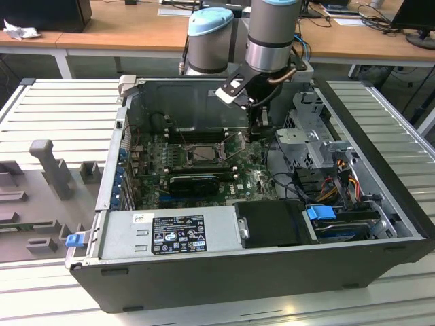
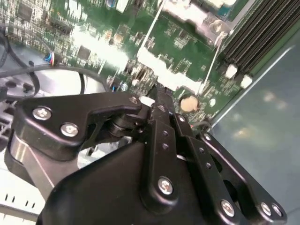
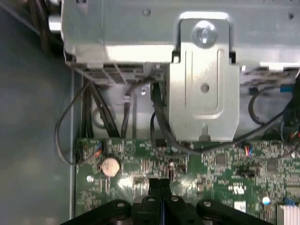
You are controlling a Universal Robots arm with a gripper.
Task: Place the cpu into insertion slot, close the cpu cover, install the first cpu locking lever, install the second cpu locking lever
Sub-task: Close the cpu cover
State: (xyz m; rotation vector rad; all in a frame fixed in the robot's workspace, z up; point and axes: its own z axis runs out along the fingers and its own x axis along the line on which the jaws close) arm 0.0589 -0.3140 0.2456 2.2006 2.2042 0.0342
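Observation:
My gripper (image 1: 262, 131) hangs low inside the open computer case, to the exterior view's right of the insertion slot (image 1: 204, 152). Its black fingers are shut together in both wrist views (image 2: 157, 93) (image 3: 159, 183), with nothing seen between them. They hover just above the green motherboard (image 3: 220, 161), near a round coin battery (image 3: 110, 165). The slot has a dull metal cpu cover (image 1: 204, 144); whether that lies flat I cannot tell. Two thin wire levers (image 2: 151, 30) run across the board beside the slot. The cpu sits in the slot.
Long black memory slots (image 1: 197, 134) lie behind the socket and a black block (image 1: 194, 182) lies in front of it. A grey metal drive cage (image 3: 201, 89) with cables (image 3: 159, 122) stands close beside the fingers. The power supply (image 1: 170, 234) fills the case front.

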